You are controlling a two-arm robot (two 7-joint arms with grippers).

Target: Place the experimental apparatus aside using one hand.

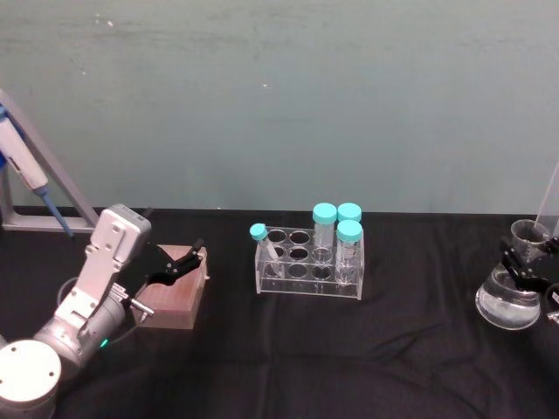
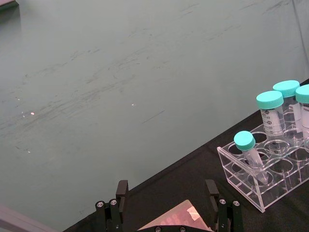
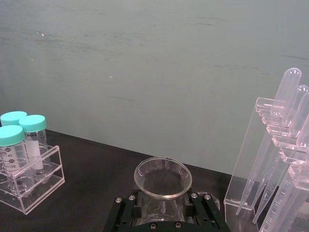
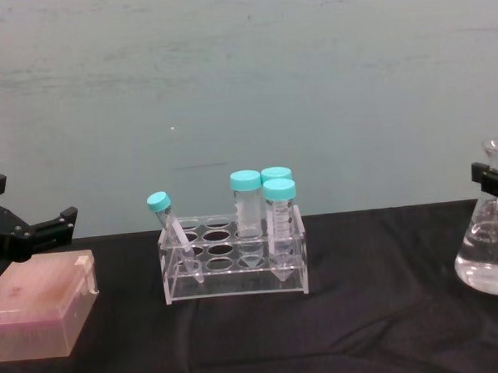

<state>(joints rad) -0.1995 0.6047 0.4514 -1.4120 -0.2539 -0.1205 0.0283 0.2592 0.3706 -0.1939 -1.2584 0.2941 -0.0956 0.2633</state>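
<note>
The head view looked forward and down from above onto the black table (image 1: 288, 349), with the tube rack (image 1: 309, 262) near centre, the left gripper (image 1: 179, 262) at one side and the flask (image 1: 510, 297) at the other. The chest view looked level across the same table from lower down and closer, showing the rack (image 4: 234, 258) side-on (the flask (image 4: 490, 253) cut by its edge). The left wrist view faced the wall from just behind its fingers (image 2: 121, 193), catching the rack (image 2: 263, 174). The right wrist view sat close over the flask's mouth (image 3: 162, 176), beside the pipette stand (image 3: 263, 159), sharing the rack (image 3: 29, 169).
</note>
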